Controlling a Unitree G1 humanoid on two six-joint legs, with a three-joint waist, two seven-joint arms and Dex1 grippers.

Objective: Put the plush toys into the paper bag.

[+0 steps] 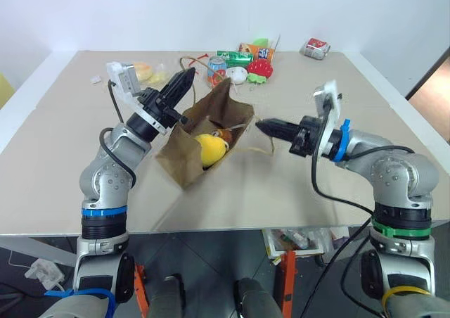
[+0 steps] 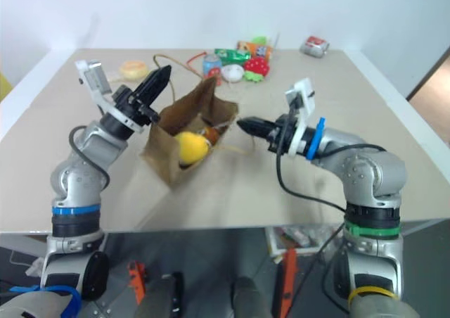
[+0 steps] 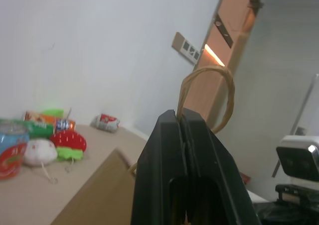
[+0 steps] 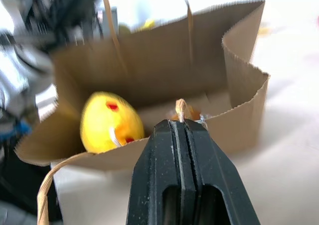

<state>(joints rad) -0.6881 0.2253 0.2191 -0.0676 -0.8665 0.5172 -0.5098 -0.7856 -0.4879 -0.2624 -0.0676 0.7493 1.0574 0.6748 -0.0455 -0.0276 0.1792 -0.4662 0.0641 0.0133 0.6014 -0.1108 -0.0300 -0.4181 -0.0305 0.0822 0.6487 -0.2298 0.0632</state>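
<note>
The brown paper bag (image 1: pixel 214 110) stands at the middle of the table with its mouth wide open. The yellow and white egg-shaped plush toy (image 1: pixel 210 149) lies inside it, also seen in the right wrist view (image 4: pixel 107 120). A bit of the brown monkey (image 1: pixel 224 133) shows beside it, mostly hidden by the bag wall. My left gripper (image 1: pixel 188 74) is raised at the bag's left side, shut on one loop handle (image 3: pixel 207 75). My right gripper (image 1: pixel 260 126) is level at the bag's right side, shut on the other handle (image 4: pixel 180 105).
At the table's far side lie a red strawberry toy (image 1: pixel 260 67), a small white round toy (image 1: pixel 237 74), a can (image 1: pixel 216 70), a green packet (image 1: pixel 234 55) and a red-and-white packet (image 1: pixel 316 48). A yellowish wrapped item (image 1: pixel 144 71) lies at the back left.
</note>
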